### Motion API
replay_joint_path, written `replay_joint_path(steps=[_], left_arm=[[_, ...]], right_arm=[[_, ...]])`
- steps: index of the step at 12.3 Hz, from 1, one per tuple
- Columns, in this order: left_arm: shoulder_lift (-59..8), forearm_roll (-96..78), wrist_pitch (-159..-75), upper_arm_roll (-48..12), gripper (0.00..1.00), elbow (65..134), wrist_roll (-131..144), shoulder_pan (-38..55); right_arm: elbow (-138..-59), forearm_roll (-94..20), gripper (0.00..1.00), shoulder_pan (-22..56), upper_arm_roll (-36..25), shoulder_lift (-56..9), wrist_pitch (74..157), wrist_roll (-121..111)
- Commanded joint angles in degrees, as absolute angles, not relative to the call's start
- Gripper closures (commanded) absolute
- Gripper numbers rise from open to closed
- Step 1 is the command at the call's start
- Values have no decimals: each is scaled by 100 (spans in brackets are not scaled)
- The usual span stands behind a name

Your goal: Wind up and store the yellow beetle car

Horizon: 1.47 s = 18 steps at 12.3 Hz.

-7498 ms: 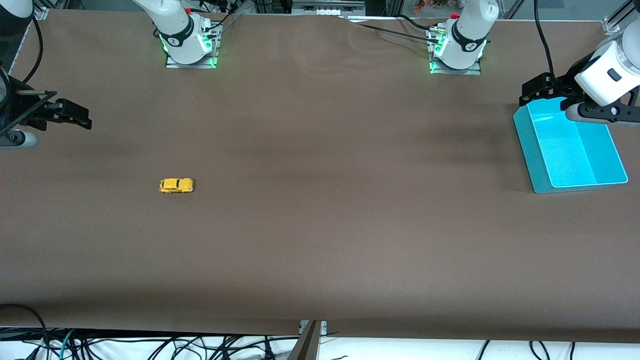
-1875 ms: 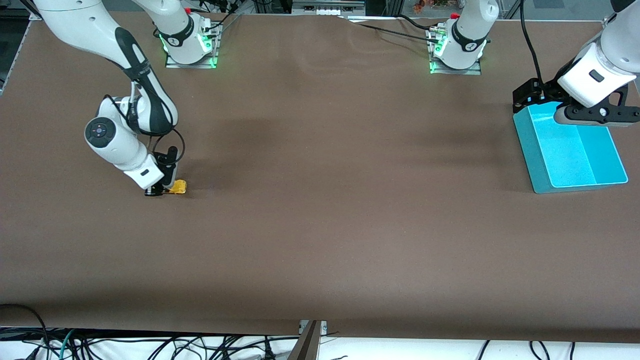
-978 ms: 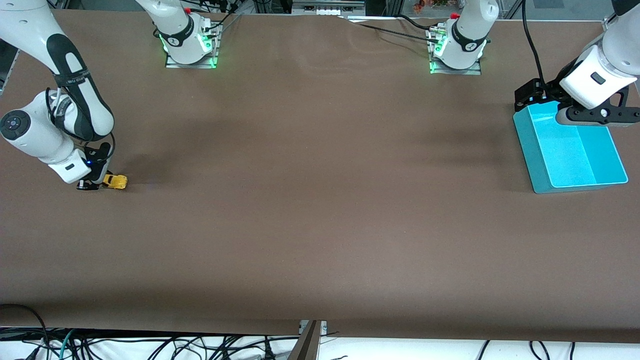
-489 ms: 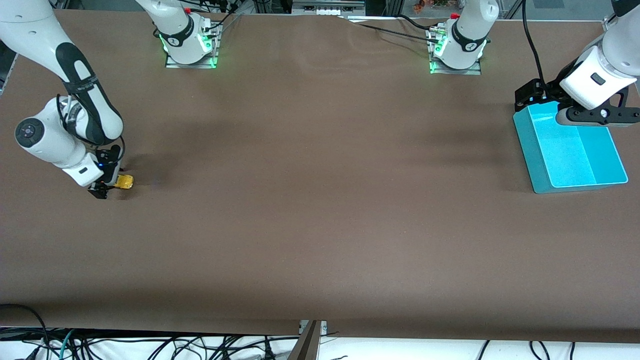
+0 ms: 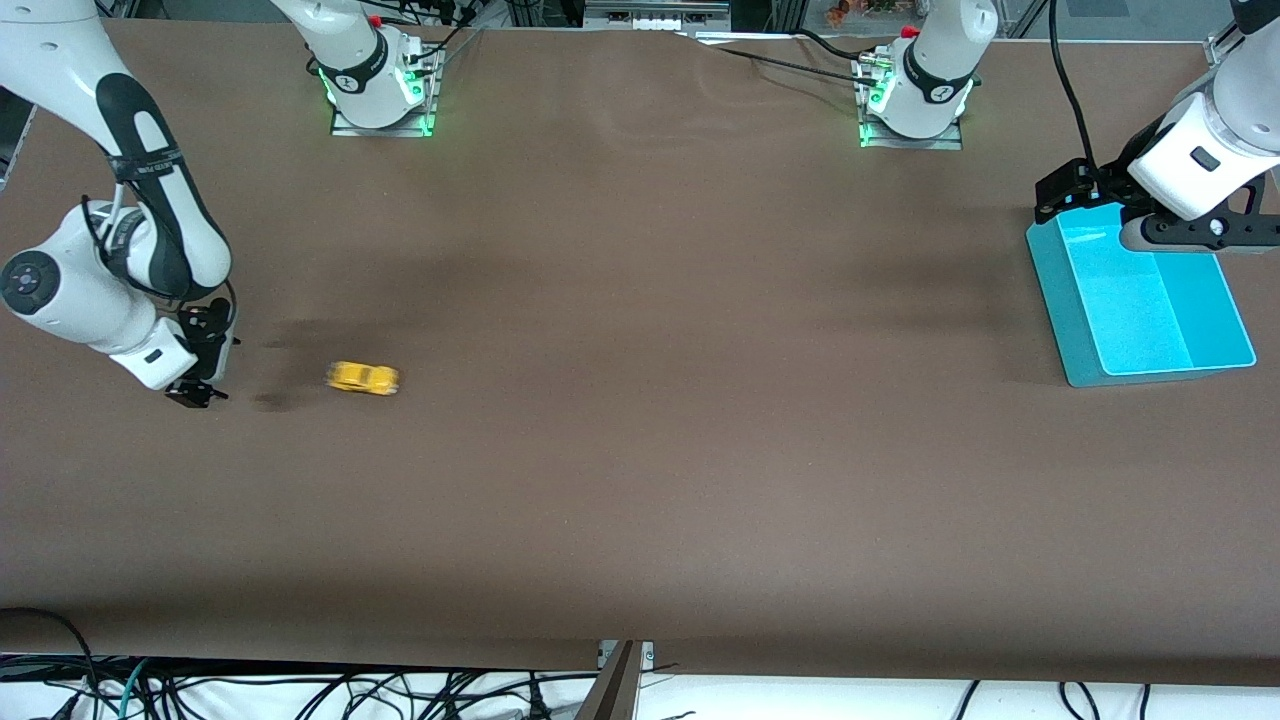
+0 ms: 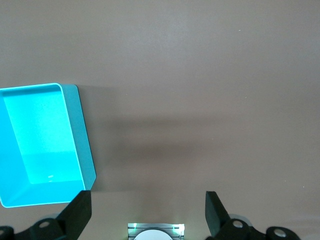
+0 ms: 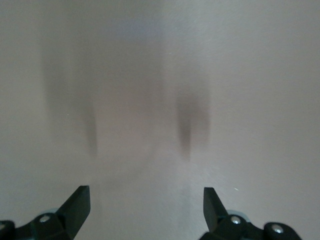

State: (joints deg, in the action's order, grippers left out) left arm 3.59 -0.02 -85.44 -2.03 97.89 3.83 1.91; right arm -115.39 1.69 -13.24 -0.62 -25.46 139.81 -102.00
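While my right gripper (image 5: 197, 392) hangs spread and empty just above the table (image 5: 640, 480), the yellow beetle car (image 5: 364, 377) rolls away from it across the table; cyan bin (image 5: 1150, 320); my left gripper (image 5: 1075, 190), spread, over the bin's edge.

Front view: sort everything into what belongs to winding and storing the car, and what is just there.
Belongs to the job:
yellow beetle car, free on the table
right gripper, open, behind it
cyan bin
left gripper, open over the bin, waiting

Just there:
cables below the table edge
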Motion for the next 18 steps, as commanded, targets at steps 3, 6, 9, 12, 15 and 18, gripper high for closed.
replay_joint_path(steps=[3, 6, 9, 12, 15, 18], left_arm=[[527, 44, -8630, -255, 0, 10098, 325, 53], [527, 35, -8885, -255, 0, 10335, 316, -26], [519, 35, -9113, -255, 0, 10546, 316, -35], [501, 35, -9429, -255, 0, 10914, 316, -35], [475, 35, -9685, -255, 0, 11083, 316, -35], [448, 35, -10009, -255, 0, 11240, 99, -96]], right_arm=[[-11268, 123, 0, -1397, 149, -2321, 13562, -9759], [-11241, 114, 0, -1389, 403, -2040, 13403, -8678], [-10944, 123, 0, -1371, 623, -1934, 12817, -7738], [-10714, 123, 0, -1345, 712, -1942, 12446, -7033], [-10652, 123, 0, -1345, 721, -1934, 12314, -6681], [-10626, 123, 0, -1345, 729, -1934, 12305, -6662]])
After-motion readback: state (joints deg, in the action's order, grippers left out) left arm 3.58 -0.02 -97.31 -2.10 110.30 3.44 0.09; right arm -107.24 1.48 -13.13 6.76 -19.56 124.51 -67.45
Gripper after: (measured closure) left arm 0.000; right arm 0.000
